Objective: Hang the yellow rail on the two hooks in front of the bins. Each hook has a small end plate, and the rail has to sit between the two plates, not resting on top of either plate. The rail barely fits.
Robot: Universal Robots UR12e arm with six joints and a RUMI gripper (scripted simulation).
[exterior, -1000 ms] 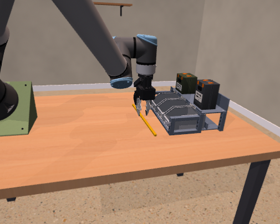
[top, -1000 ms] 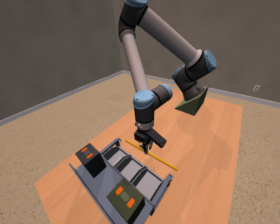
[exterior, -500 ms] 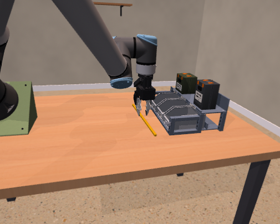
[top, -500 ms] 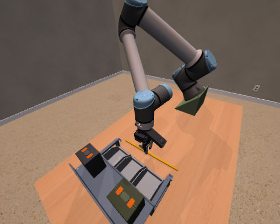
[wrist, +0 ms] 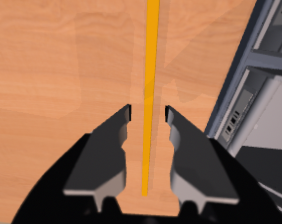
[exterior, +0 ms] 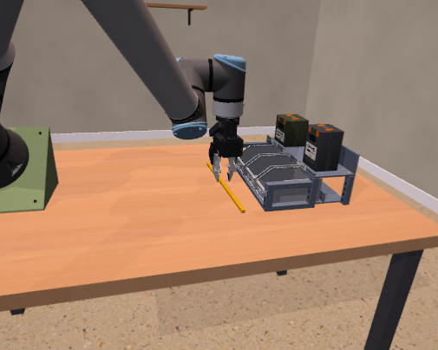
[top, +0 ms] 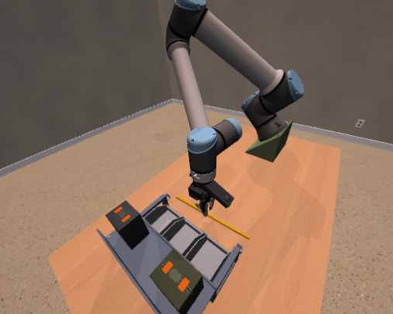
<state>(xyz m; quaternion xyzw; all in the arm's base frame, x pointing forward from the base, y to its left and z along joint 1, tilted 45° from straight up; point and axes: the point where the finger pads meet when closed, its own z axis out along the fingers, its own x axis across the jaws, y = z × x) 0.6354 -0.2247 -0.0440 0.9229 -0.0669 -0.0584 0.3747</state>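
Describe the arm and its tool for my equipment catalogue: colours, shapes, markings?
The arm has grey tubular links, black joint housings with light-blue round caps, and a silver wrist ring. The tool is black, with two tapered, pale-tipped fingers. No cables or markings show.
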